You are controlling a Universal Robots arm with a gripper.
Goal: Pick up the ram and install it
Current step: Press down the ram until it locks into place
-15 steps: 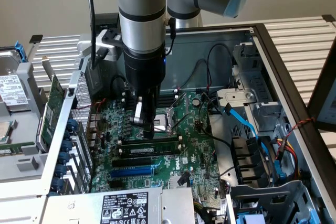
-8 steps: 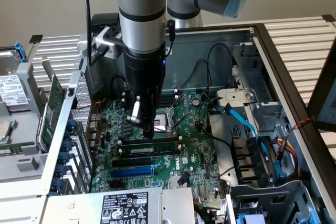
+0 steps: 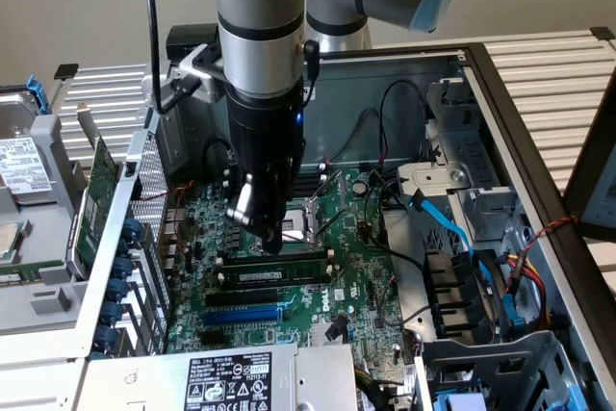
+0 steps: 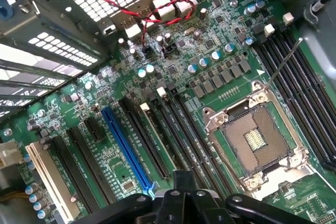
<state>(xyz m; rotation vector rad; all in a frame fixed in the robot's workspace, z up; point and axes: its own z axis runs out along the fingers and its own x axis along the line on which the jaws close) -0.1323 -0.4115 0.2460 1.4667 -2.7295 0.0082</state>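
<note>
Gripper (image 3: 272,243) clenched, empty, tip just above ram (image 3: 274,266) seated flat in slot beside CPU socket (image 3: 306,217), mid-motherboard (image 3: 380,276). Ram judged light, stiff, thin, fragile; hold by long edges, not chips.

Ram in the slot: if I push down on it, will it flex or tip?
The ram looks thin and narrow, so probably light. Standing on edge in the motherboard, it likely resists tipping but might bow under off-centre pressure.
</note>
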